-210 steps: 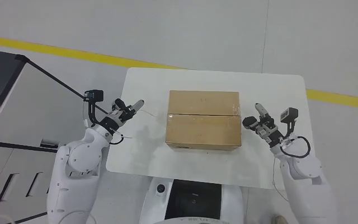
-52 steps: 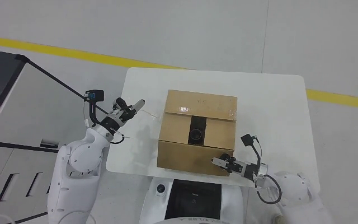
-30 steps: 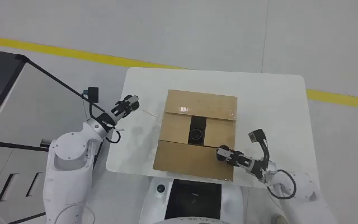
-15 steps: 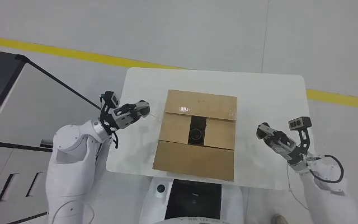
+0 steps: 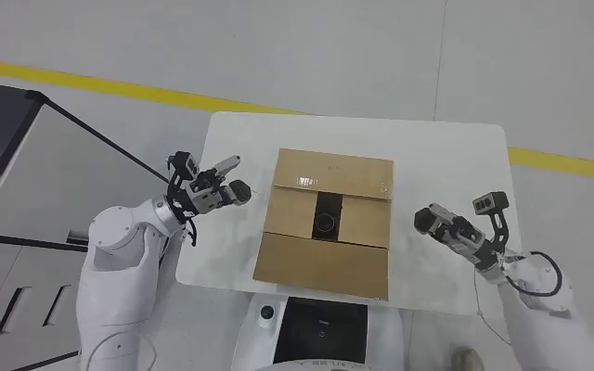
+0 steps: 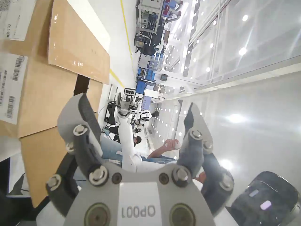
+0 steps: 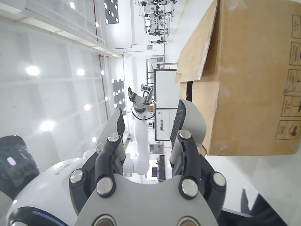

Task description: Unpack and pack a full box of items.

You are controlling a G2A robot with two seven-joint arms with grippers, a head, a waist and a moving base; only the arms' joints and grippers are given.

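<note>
Your L gripper (image 5: 235,178) hangs left of the box (image 5: 320,264), R gripper (image 5: 428,220) right of it, both spread, clear of it. Box flaps part open, dark round item (image 5: 325,223) showing inside.

My left gripper (image 6: 137,102) is hanging here with both fingers (image 6: 82,118) spread wide apart. The cardboard box (image 6: 63,48) is sitting on the white table (image 6: 81,8), close by one of my fingers, though I honestly can't tell if we're touching. Its top flaps (image 6: 77,45) are lying parted, with a dark gap (image 6: 82,85) showing between them. White barcode labels (image 6: 11,90) are sticking to the face turned my way. Way off past the box, the right gripper (image 6: 125,98) is pointing upward on its white arm.
</note>
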